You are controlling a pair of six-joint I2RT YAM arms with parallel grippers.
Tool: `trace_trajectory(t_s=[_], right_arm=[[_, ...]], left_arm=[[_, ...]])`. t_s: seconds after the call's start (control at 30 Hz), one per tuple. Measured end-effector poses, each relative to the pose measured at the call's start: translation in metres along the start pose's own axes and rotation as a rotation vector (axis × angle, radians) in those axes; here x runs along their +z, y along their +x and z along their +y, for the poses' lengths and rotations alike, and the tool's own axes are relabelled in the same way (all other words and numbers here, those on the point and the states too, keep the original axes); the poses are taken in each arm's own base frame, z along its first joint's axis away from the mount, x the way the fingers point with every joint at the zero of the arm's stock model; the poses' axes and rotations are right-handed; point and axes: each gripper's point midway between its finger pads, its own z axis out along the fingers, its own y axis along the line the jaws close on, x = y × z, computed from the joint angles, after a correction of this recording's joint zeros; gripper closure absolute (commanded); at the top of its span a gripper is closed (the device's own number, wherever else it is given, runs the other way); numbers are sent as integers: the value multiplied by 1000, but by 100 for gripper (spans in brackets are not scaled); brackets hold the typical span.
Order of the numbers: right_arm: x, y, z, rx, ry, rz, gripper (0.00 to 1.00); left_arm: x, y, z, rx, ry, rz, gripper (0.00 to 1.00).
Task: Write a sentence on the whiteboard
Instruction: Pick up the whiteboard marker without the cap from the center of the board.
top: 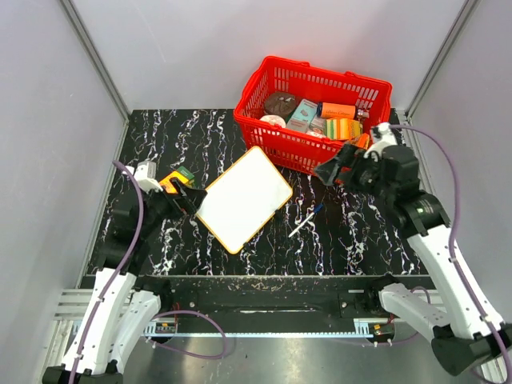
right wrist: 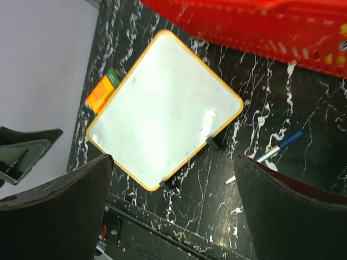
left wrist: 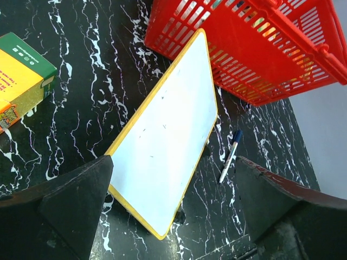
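Lying flat right of the blank whiteboard (top: 243, 198), the thin pen (top: 306, 221) could roll when pinched. Both empty, the left tool (left wrist: 171, 162) and right tool (right wrist: 173, 160) gape wide.

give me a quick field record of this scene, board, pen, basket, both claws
whiteboard: lying on the table, blank, no lettering
marker: blue cap, on the table right of the whiteboard, not touching it
red basket: behind the whiteboard, holding small packages
yellow box: left of the whiteboard
left claw: open, empty, at the whiteboard's left edge
right claw: open, empty, by the red basket
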Motion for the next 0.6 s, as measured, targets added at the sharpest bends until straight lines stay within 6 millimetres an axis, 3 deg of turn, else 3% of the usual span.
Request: trace_trajectory(t_s=[0.23,0.4,0.5,0.6], right_arm=[[30,54,25,-86,-2,148,0],[45,99,39,-177,22,238,3],[54,120,37,-204,60,278,4],[57,141,20,-201,119,310,5]], left_arm=[[6,11,-6,43,42,66,1],[14,27,-34,136,94,156,1],[21,40,-50,202,98,212,1],[28,53,-60,272,79,245,1]])
